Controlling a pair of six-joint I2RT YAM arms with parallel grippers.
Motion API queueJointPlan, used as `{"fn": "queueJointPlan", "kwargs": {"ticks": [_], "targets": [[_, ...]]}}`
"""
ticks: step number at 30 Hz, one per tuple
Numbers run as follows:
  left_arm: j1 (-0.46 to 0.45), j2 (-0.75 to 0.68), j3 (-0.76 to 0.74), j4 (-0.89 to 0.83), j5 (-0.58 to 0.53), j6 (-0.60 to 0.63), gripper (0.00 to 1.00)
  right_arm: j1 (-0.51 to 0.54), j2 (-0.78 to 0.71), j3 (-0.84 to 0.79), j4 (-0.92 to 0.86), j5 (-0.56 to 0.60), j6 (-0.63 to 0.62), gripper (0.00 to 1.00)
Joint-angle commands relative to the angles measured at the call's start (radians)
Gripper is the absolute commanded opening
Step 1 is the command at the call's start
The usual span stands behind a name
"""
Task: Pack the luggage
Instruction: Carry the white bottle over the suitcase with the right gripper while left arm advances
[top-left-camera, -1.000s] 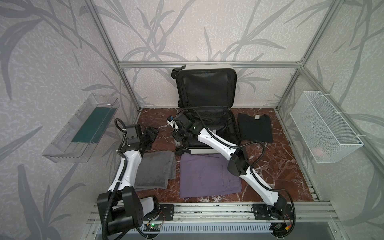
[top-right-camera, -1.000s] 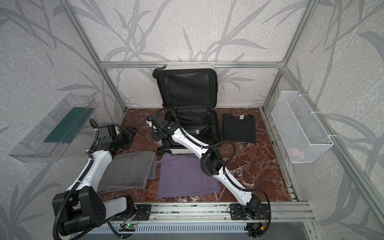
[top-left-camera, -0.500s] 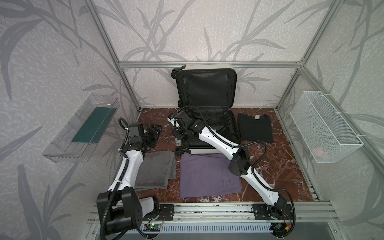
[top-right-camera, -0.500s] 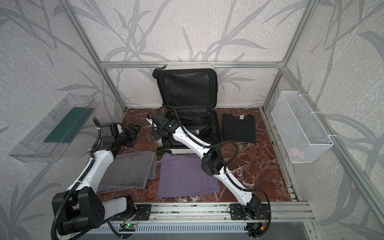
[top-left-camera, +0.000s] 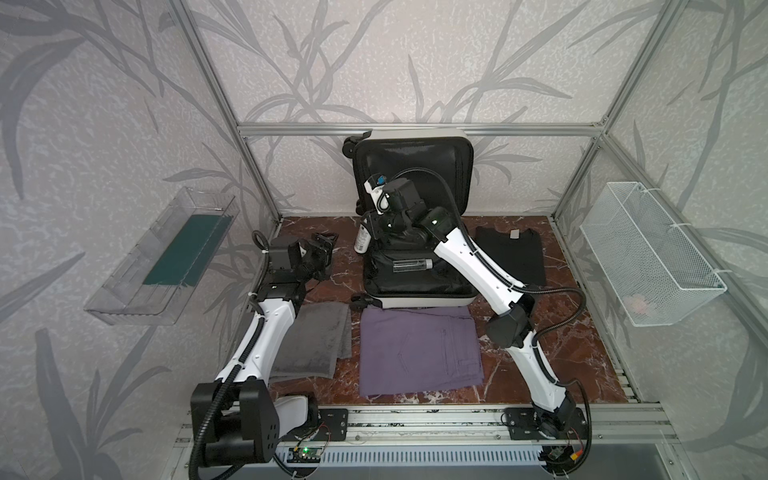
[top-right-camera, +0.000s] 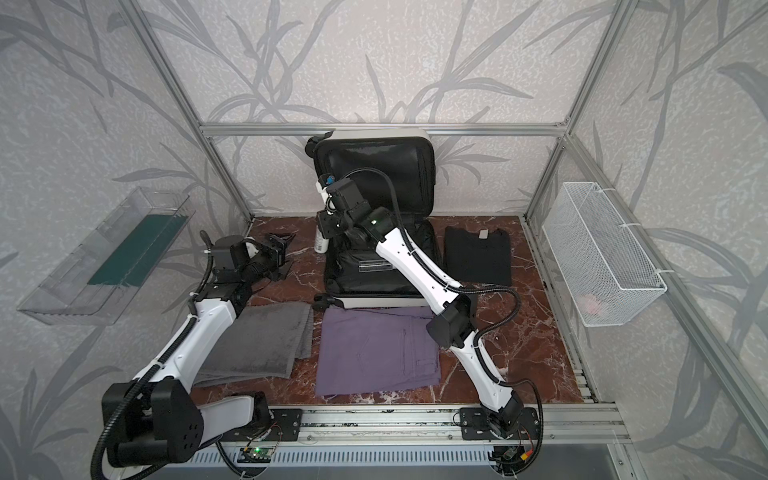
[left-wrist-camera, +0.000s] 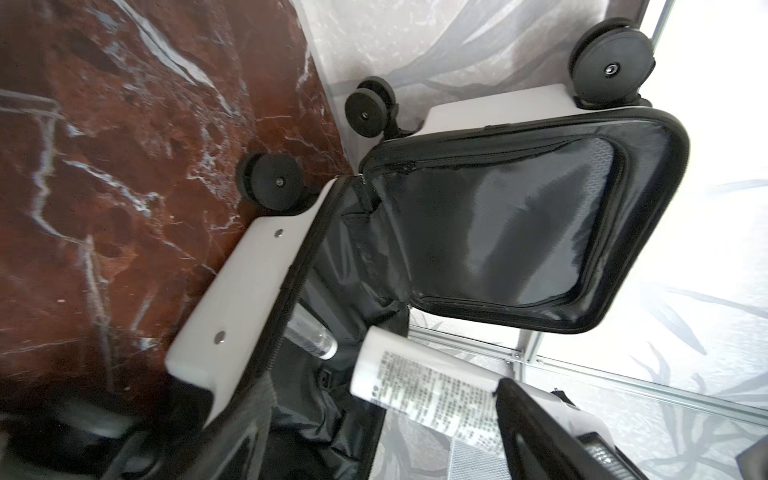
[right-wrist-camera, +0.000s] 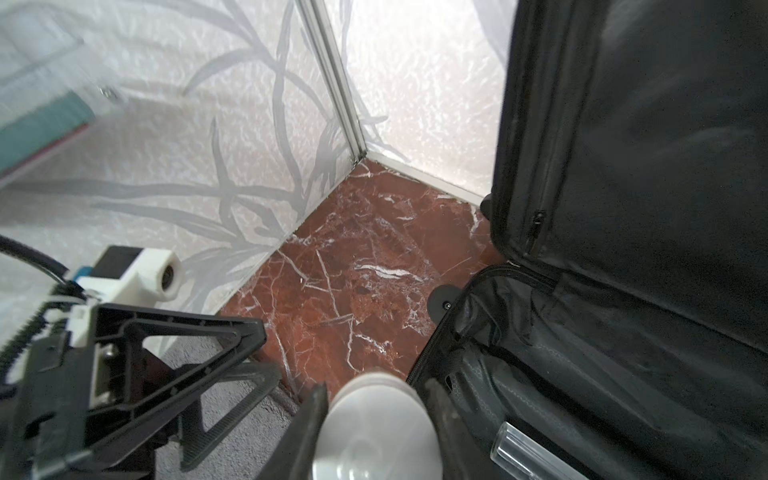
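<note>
The luggage lies open on the marble floor in both top views, its black-lined lid leaning on the back wall. A clear tube rests in the lower half. My right gripper is shut on a white bottle, held just outside the suitcase's left rim. In the right wrist view its two fingers clamp that bottle. My left gripper hovers open to the left of the bottle, holding nothing. The left wrist view shows the bottle's printed label and the tube.
A grey towel and folded purple trousers lie in front of the suitcase. To its right is a black T-shirt. A clear tray hangs on the left wall, a white wire basket on the right wall.
My left gripper has moved right and toward the back, closer to the suitcase and the bottle. The right gripper keeps its hold on the bottle and has lifted it well up.
</note>
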Motion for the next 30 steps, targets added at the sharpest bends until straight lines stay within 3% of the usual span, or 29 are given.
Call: {"fn": "queueJointPlan", "kwargs": {"ticks": [1, 7, 11, 30], "targets": [[-0.029, 0.025, 0.035, 0.132, 0.014, -0.135, 0.86, -0.037, -0.112, -0.096, 0.083, -0.044, 0.125, 0.27], [-0.104, 0.092, 0.046, 0.265, 0.004, -0.236, 0.86, -0.12, -0.341, -0.547, 0.46, -0.115, 0.36, 0.28], [-0.158, 0.147, 0.088, 0.3, -0.004, -0.25, 0.86, -0.178, -0.43, -0.749, 0.628, -0.175, 0.509, 0.29], [-0.319, 0.326, 0.169, 0.352, -0.084, -0.244, 0.86, -0.278, -0.559, -1.054, 0.868, -0.243, 0.702, 0.29]]}}
